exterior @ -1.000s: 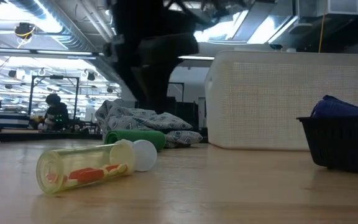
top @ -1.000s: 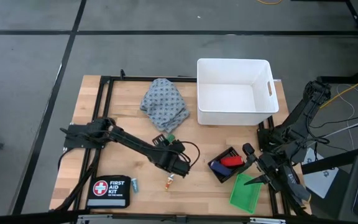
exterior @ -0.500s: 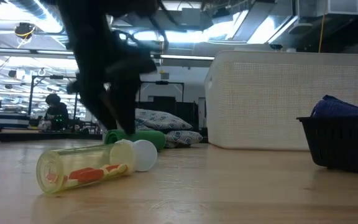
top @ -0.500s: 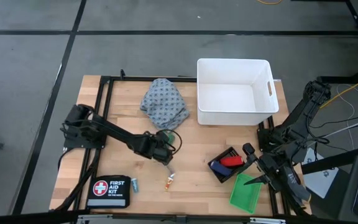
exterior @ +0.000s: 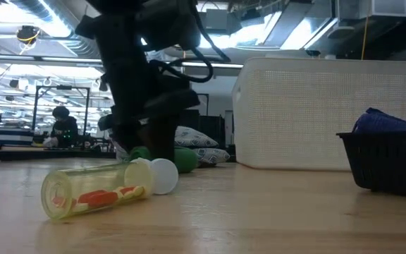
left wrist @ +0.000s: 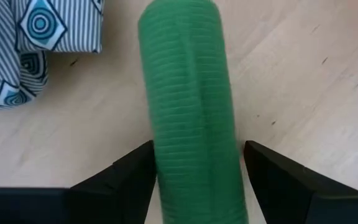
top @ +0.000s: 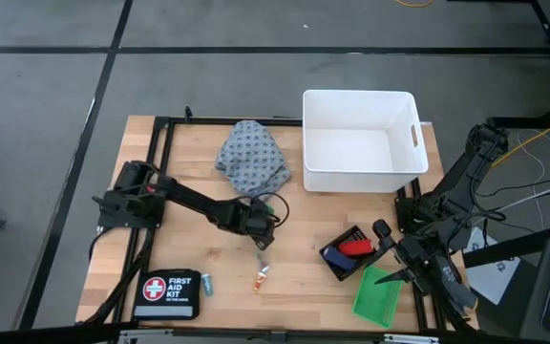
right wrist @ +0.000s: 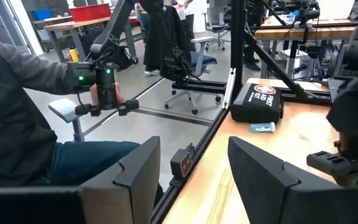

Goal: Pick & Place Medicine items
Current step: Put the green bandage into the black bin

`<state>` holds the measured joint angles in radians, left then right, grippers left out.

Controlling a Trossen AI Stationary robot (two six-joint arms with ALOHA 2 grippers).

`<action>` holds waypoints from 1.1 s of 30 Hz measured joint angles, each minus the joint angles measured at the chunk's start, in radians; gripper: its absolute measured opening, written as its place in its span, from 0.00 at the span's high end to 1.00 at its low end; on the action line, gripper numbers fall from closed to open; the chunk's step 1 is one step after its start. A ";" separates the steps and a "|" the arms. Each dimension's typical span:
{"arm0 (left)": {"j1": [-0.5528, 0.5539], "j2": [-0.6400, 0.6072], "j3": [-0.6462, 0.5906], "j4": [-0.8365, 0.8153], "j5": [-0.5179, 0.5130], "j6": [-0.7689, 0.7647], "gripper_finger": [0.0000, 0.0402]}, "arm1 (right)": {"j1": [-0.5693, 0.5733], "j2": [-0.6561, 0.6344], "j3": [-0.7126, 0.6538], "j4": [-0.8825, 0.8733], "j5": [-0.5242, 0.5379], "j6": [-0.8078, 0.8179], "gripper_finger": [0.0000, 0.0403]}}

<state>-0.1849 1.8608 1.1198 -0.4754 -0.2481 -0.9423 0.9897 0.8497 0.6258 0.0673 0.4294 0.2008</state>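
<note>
The green cylinder [left wrist: 188,106] lies on its side on the wood, next to the patterned cloth [top: 253,158]. My left gripper [left wrist: 194,168] is open and low over it, one finger on each side of it; in the low view the dark fingers [exterior: 154,141] cover the middle of the green cylinder [exterior: 185,159]. The orange-and-white tube [top: 260,279] [exterior: 97,190] and the teal vial [top: 207,283] lie near the table's near edge. A blue cylinder [top: 334,256] and a red block [top: 354,247] lie in a black basket. My right gripper [right wrist: 194,168] waits open at the table's right near corner. My left gripper comes from above, pointing down, with its fingers [left wrist: 135,177] across the green cylinder's middle [left wrist: 191,155]. The fingers stand close on both sides, and I cannot tell whether they touch it. The cylinder lies flat on the table.
A white bin [top: 359,96] stands at the far right and a green tray [top: 378,294] at the near right. The black first-aid pouch [top: 167,291] lies at the near left corner. A person sits beyond the table in the right wrist view [right wrist: 36,112].
My left gripper has drawn back from near the orange-and-white tube toward the table's far edge, then come down around the green cylinder.
</note>
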 joint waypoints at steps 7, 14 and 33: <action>-0.015 -0.047 -0.006 0.057 -0.015 0.031 0.57 | 0.000 0.000 0.000 0.000 0.000 0.000 0.53; -0.039 -0.094 -0.004 0.301 0.001 0.138 0.71 | 0.000 0.000 0.000 0.000 0.000 -0.004 0.53; -0.022 -0.002 0.162 0.697 0.146 0.453 0.71 | 0.000 0.000 0.000 0.004 0.000 -0.055 0.53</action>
<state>-0.2066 1.8584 1.2821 0.2216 -0.1021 -0.4891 0.9897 0.8497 0.6258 0.0716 0.4290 0.1456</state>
